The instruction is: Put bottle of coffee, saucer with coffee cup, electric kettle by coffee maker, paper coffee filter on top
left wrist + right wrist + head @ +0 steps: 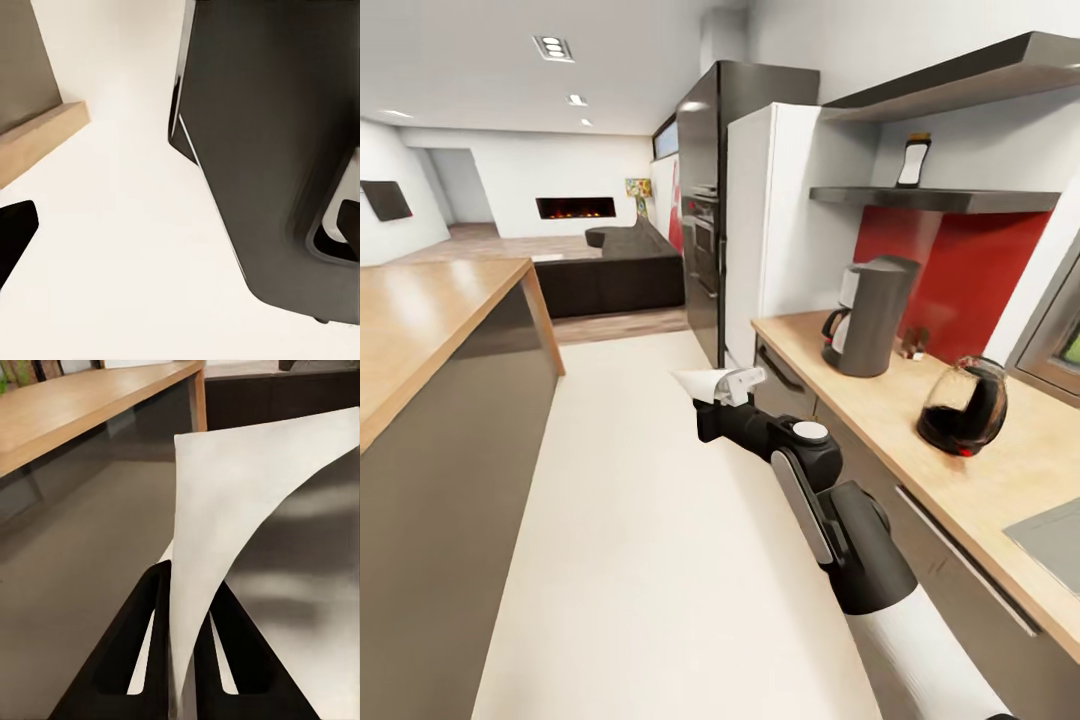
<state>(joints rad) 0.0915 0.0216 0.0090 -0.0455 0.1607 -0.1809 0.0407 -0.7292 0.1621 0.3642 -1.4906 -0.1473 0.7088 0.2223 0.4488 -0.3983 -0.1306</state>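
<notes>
Right arm is stretched forward over the pale floor (660, 560), in the aisle between the island counter (430, 310) on the left and the kitchen countertop (1000, 470) on the right. Aisle is wide and open ahead, running to the dark sofa (615, 265) in the living area. Arm sits close to the countertop's front edge, well apart from the island edge.

Right gripper (732, 385) is pinching the paper coffee filter (700, 383): in the right wrist view both black fingers (142, 645) press together on the narrow end of the white sheet (247, 532), which fans out wide beyond the tips. Filter is held above the floor, short of the coffee maker.

Left gripper: one dark finger tip (13, 236) at each side edge of the frame in the left wrist view, so it is spread wide open. That view looks down past the robot's dark body (270, 150) to the floor, with a wood edge (37, 139) in the corner.

Counts on the countertop: one coffee maker (865, 315), grey, upright near the counter's far end by the white fridge (780, 220); one electric kettle (963, 405), dark glass, near the counter's front edge and apart from the coffee maker; one small dark item (913, 343) behind them at the red backsplash (960, 280), too small to identify.

Shelves: two, wall-mounted. One bottle of coffee (913, 160) stands on the lower shelf (930, 198), above the coffee maker.

Bottle has a pale label; no text readable. No other writing legible.
</notes>
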